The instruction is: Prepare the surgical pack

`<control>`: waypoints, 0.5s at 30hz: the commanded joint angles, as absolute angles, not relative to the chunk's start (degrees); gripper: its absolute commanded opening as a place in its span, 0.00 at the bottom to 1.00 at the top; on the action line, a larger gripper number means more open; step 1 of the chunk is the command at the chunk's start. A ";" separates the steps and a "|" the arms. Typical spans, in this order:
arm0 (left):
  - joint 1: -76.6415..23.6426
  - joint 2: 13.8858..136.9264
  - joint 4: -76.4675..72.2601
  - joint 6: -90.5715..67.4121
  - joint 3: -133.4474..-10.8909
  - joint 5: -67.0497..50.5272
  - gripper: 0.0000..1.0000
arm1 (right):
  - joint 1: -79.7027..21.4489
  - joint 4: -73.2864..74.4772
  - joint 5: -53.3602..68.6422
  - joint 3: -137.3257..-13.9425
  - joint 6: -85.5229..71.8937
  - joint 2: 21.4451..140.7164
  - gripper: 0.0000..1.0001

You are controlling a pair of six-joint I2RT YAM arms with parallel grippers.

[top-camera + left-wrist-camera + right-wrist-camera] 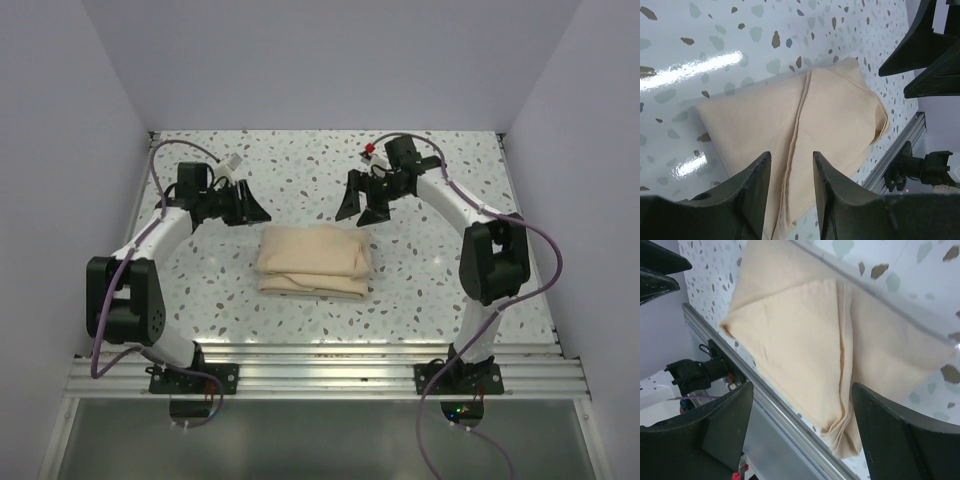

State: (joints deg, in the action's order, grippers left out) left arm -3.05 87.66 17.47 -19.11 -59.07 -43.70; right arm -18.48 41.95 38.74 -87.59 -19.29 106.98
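The surgical pack (pixel 314 260) lies as a folded tan bundle in the middle of the speckled table. Its wrap flaps meet in a seam on top, seen in the left wrist view (pixel 805 120) and the right wrist view (pixel 840 340). Whatever is inside is hidden. My left gripper (pixel 250 207) hovers up and to the left of the bundle, jaws open and empty (pixel 792 155). My right gripper (pixel 358 205) hangs above the bundle's far right corner, jaws wide open (pixel 802 390) and empty. Neither gripper touches the cloth.
The metal rail (pixel 320 368) runs along the table's near edge, with both arm bases bolted to it. White walls close in the table on the left, right and back.
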 commanded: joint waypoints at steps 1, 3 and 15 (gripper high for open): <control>-3.69 91.14 13.72 -20.13 -62.49 -45.17 0.42 | -19.25 40.52 39.81 -91.84 -17.93 112.40 0.83; -4.04 91.32 13.36 -20.56 -63.28 -45.35 0.42 | -19.86 40.60 39.81 -94.20 -17.40 115.38 0.82; -4.04 89.39 14.06 -20.04 -61.52 -46.41 0.42 | -22.15 40.43 41.66 -101.60 -16.61 124.63 0.68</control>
